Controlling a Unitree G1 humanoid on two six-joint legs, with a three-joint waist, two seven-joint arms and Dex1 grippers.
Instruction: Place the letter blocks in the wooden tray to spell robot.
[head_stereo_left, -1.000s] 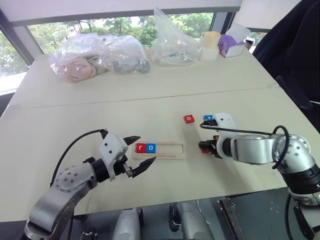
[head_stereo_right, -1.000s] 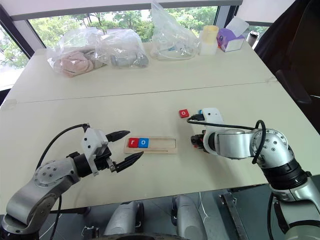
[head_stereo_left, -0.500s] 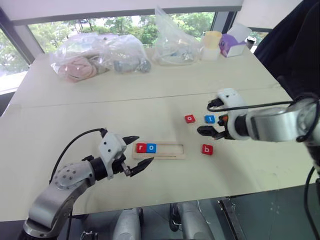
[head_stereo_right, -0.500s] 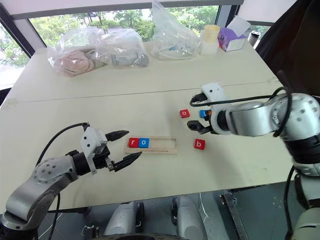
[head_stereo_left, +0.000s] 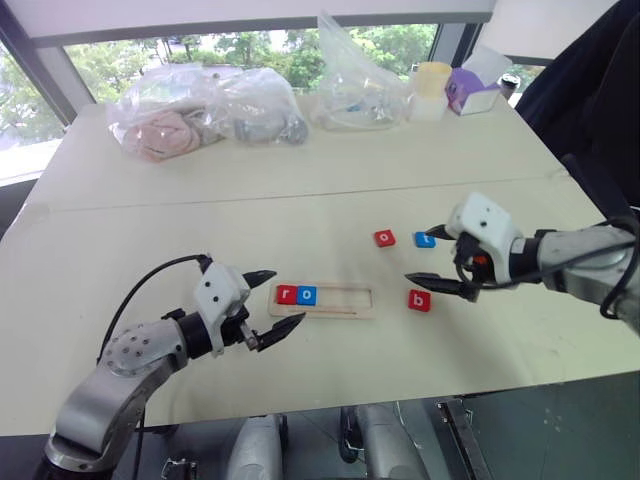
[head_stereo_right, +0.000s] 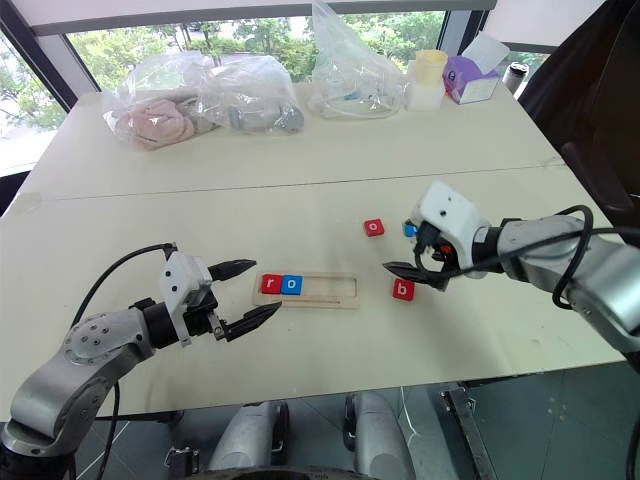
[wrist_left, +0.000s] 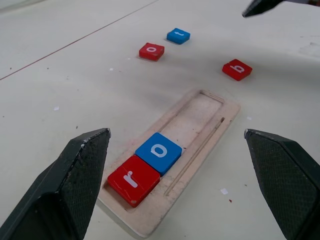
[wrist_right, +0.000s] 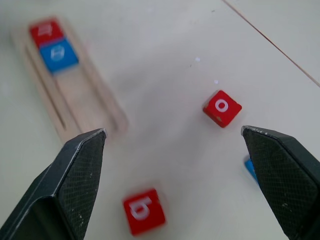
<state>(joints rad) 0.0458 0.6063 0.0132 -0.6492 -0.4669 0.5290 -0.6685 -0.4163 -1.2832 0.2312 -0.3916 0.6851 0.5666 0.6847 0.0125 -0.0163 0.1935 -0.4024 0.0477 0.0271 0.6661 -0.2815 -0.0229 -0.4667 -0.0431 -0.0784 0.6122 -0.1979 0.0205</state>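
The landmark here is the pale, narrow wooden tray (head_stereo_left: 321, 298), lying flat near the front of the cream table (head_stereo_left: 150, 230).

Nearest, just off the tray's left end, the left gripper (head_stereo_left: 270, 300) hangs with its two black fingers spread apart and nothing between them, aimed along the tray as if ready to steady it or nudge a tile.

In the tray itself, the red square block with a white r (wrist_left: 133, 179) fills the leftmost slot and the blue square block with a white o (wrist_left: 158, 152) touches it on the right; the other three slots are bare, so b looks due next.

Just right of the tray's right end, flat on the table, is the red square block marked b (head_stereo_left: 419, 300). The right gripper (head_stereo_left: 433, 255) hovers above it, fingers wide apart and holding nothing.

Beyond the tray's right end sit a red square o block (head_stereo_left: 385, 238) and a blue square t block (head_stereo_left: 424, 239), apart, waiting their turn.

Well beyond the tray, clear plastic bags (head_stereo_left: 205, 110) line the table's far edge.
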